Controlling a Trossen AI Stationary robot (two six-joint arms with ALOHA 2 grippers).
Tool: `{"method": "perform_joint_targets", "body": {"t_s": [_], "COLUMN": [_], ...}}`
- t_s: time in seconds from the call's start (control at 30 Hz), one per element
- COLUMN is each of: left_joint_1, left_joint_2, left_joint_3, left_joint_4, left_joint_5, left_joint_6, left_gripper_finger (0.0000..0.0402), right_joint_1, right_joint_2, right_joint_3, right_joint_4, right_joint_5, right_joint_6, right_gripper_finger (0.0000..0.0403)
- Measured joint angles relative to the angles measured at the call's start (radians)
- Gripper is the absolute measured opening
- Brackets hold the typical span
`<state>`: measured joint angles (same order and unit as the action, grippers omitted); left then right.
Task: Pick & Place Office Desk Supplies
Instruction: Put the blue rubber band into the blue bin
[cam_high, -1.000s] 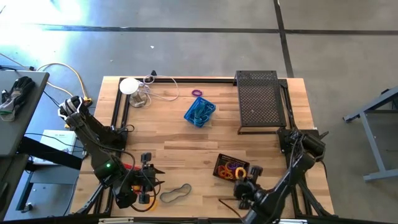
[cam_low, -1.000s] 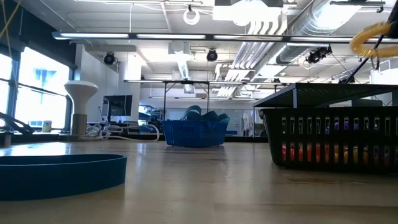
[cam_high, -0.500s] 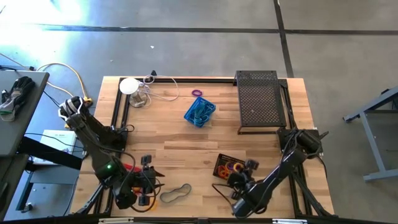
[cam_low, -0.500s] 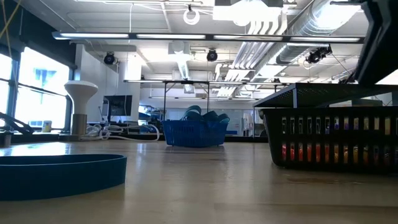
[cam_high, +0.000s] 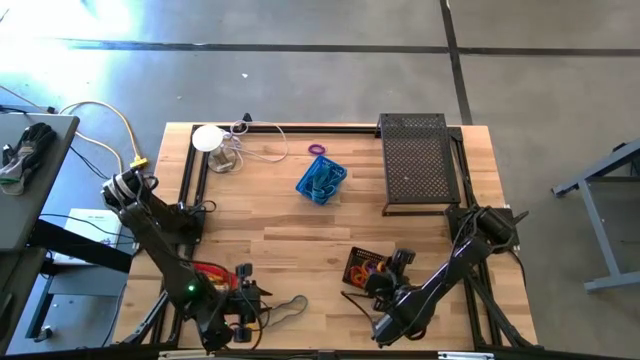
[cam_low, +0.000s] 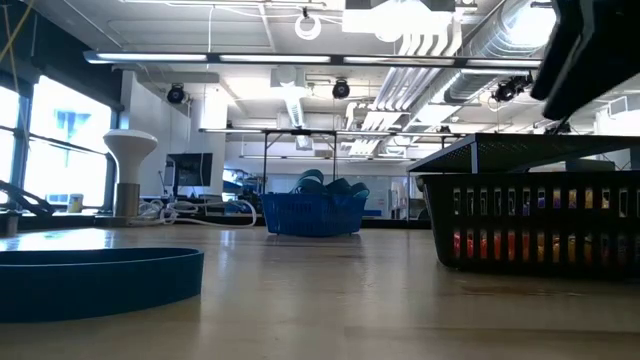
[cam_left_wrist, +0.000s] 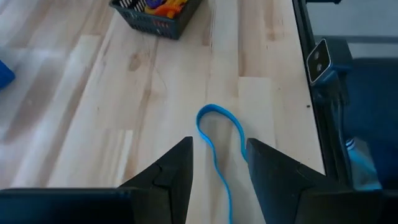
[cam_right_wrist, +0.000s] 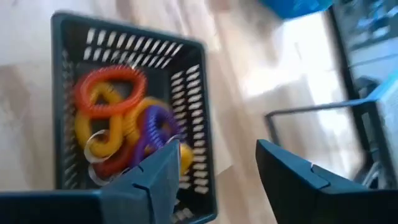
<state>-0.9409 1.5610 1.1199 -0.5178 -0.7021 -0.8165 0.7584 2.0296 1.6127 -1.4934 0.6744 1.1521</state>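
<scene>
Black mesh basket (cam_right_wrist: 130, 106) of orange, yellow and purple coil rings (cam_right_wrist: 121, 124) near the table's front edge, right gripper (cam_right_wrist: 214, 180) hovering just above it – fingers apart, holding nothing, left gripper (cam_left_wrist: 219, 171) well above the table, pointing toward a blue band loop (cam_left_wrist: 219, 134) – fingers parted, blue basket (cam_high: 321, 180) mid-table

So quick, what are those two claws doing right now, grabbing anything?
Left gripper: open, well above the table, short of the blue band, not gripping it.
Right gripper: open, empty, above the black basket of coloured rings.

Grey concrete floor (cam_high: 300, 60), wooden table (cam_high: 290, 225), possibly windows (cam_low: 40, 150)
</scene>
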Motion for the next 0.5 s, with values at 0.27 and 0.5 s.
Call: {"method": "perform_joint_targets", "body": {"t_s": [0.27, 0.5], "left_joint_1": [0.000, 0.000], "left_joint_2": [0.081, 0.176], "left_joint_3": [0.000, 0.000], "left_joint_4": [0.020, 0.055], "left_joint_5": [0.048, 0.115], "left_joint_6": [-0.028, -0.052], "left_gripper_finger": [0.0142, 0.0142], "right_joint_1": [0.013, 0.014], "right_joint_2": [0.000, 0.000], "right_joint_3": [0.000, 0.000], "right_joint_4": [-0.009, -0.012], "right_joint_5": [0.320, 0.585], "right_joint_6": [-0.056, -0.108], "right_gripper_finger": [0.0202, 0.0200]}}
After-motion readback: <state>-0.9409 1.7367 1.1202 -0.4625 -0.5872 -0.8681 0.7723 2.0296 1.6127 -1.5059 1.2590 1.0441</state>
